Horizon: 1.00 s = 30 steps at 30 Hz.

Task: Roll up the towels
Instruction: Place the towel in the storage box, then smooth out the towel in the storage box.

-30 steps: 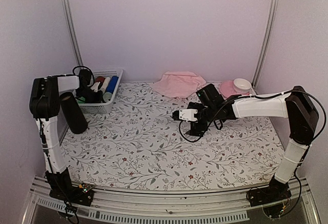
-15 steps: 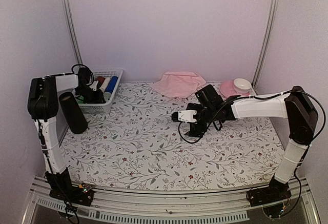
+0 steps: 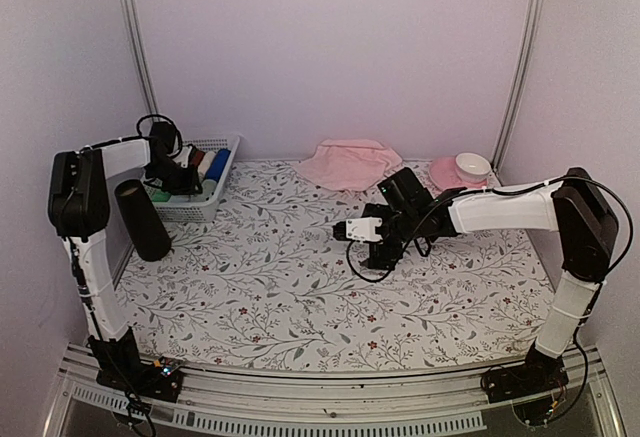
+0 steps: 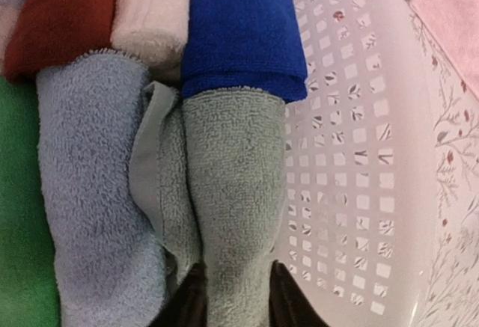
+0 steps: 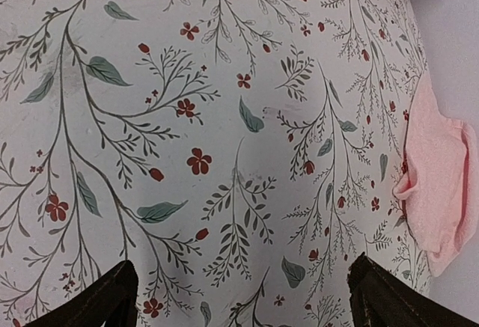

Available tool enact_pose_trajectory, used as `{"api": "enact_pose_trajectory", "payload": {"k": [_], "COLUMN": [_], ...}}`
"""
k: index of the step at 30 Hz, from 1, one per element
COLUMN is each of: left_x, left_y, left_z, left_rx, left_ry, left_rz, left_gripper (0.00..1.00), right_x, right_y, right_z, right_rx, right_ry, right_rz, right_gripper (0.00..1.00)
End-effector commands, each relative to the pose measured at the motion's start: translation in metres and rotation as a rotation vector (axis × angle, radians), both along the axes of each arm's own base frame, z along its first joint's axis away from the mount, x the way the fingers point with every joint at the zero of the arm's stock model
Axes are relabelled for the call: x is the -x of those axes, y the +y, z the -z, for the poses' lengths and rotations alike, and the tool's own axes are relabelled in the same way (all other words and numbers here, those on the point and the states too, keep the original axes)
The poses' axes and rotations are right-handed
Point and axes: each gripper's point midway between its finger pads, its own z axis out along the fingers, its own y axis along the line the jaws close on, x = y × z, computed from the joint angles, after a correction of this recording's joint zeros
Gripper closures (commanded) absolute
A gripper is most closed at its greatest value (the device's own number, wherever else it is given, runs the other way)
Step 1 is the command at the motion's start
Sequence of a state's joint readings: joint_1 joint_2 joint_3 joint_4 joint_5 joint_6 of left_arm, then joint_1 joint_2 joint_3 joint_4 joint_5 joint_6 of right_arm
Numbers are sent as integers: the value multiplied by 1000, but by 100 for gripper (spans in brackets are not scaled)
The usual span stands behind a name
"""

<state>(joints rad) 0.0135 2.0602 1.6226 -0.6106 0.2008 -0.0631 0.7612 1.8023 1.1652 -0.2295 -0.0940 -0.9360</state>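
Inside the basket (image 4: 359, 192) at ten o'clock, left gripper (image 4: 236, 286) is squeezing the mint towel (image 4: 232, 177); right gripper (image 5: 239, 286) is hanging spread apart.

Top view looks down from above and behind the 2 arm bases, taking in the whole table (image 3: 300, 287); left wrist hangs close over the basket (image 4: 359, 155), seen far left from above; right wrist faces down near the table, sharing the pink towel (image 5: 438, 185) with top.
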Motion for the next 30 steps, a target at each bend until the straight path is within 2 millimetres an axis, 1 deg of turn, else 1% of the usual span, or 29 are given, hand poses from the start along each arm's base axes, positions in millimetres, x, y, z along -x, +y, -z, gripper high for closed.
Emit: {"api": "enact_pose_trajectory", "payload": {"k": [1,2,3,7,13,17,21,27,28,30], "left_x": [-6,-6,-4,1,9,13,16,15,14,10], "left_y": [-23,-25,-25,-18,4,12,21,24,23,21], "left_z": [-25,-22,-18,-3,14,29,37,39,36,25], "left_rx": [2,3,3,-31,-140,-151,-168,-177,-171,-160], "left_ry": [-58,-46,-32,21,60,94,116,117,111,82], "left_rz": [67,70,69,46,-13,-20,-40,-49,-53,-57], "left_gripper": [86,97,100,100,100,100,100,100,98,90], "right_x": [2,2,2,2,3,3,3,3,3,3], "right_y": [2,2,2,2,3,3,3,2,2,3], "right_z": [10,10,10,9,10,9,9,13,12,11], "right_rx": [15,15,17,17,19,17,17,25,25,22], "right_ry": [-3,-3,-5,-7,-7,-10,-12,-8,-9,-10], "right_rz": [-6,-5,-5,-5,-8,-8,-7,-7,-7,-6], "right_gripper": [1,1,1,1,1,1,1,1,1,1]}}
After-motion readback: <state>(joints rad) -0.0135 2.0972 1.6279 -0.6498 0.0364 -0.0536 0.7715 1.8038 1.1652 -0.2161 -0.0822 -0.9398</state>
